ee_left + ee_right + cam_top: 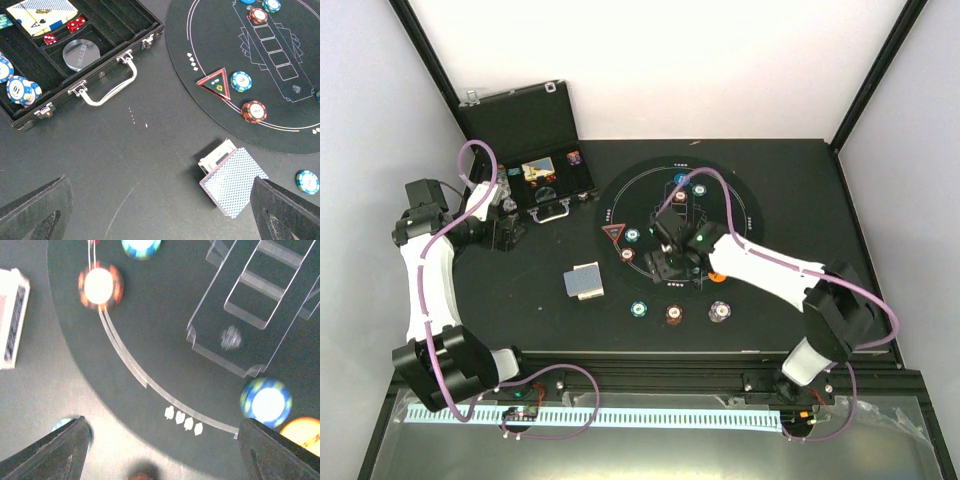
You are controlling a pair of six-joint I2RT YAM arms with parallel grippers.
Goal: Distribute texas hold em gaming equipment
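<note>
Case [100, 60] far left, lid up on the surface [125, 165]. My left claw [160, 217] hangs wide open and empty over bare surface, the card deck [232, 180] lying just right of centre. Red triangle marker [216, 83] sits at the mat [210, 40] edge. My right claw [160, 452], fingers spread, holds nothing, with a blue chip [266, 401] on the mat beneath it.

I have the open black hard case with silver latches [520, 120] at the far left of the black table [500, 300]. The large round black mat with white outlines [745, 205] lies to its right. The red triangle marker [614, 234] lies on the mat's left edge. The deck of blue-grey patterned playing cards [585, 282] sits nearer, between case and mat. A small round teal chip [639, 309], a brown chip [674, 314] and a grey chip [719, 312] line up just off the mat's near rim.
</note>
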